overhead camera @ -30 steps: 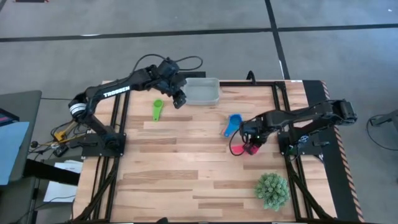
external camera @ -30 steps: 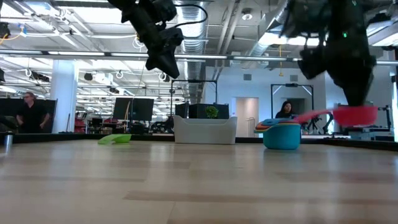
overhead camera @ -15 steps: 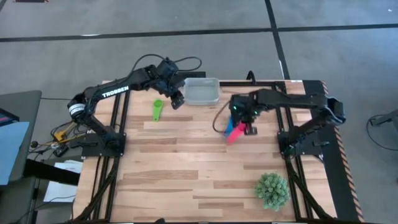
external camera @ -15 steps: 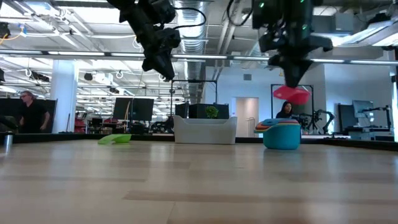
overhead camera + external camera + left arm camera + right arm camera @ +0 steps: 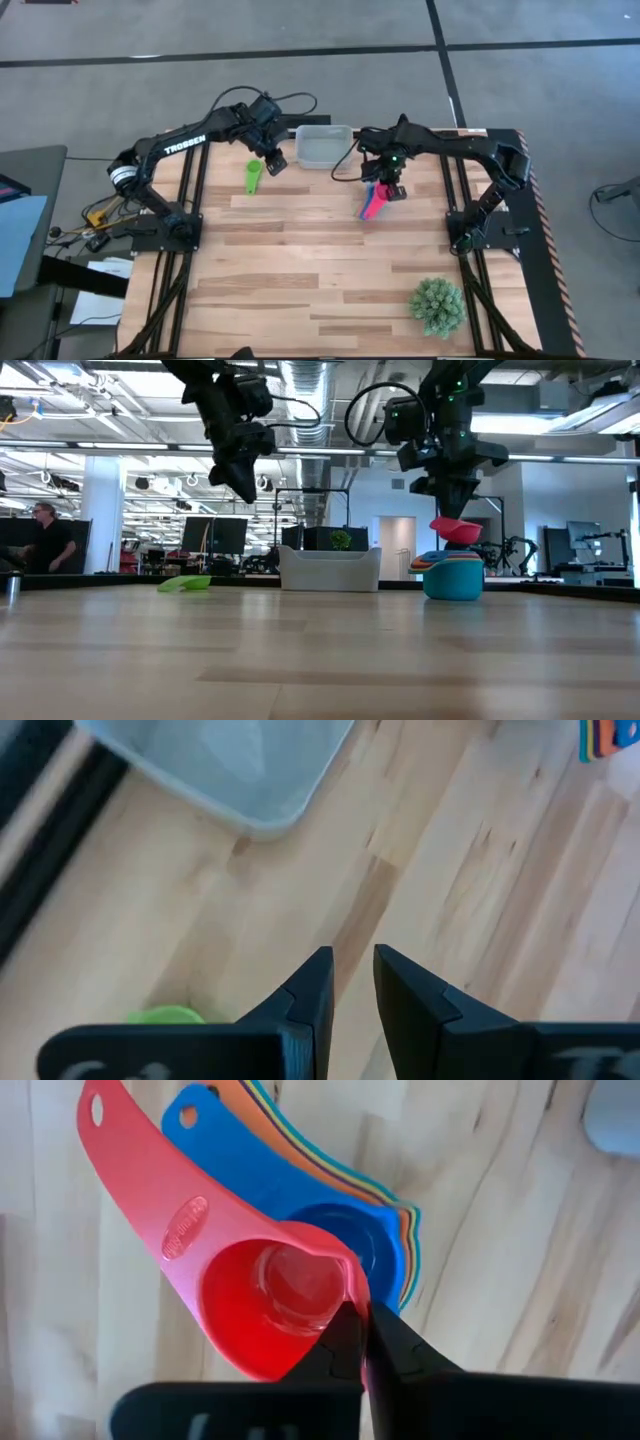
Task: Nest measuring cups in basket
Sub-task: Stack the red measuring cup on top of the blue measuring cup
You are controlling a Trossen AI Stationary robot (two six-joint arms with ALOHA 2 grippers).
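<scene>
The right gripper point(image 5: 362, 1342), jaws clamped on the pink cup's point(image 5: 270, 1305) rim, should centre it over the stack point(image 5: 345, 1230) below before releasing.

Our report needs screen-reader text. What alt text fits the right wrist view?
The right end effector pinches the rim of a pink cup, held over a nested stack of cups topped by a blue cup on the wooden table. A pale basket corner shows at the edge.
</scene>
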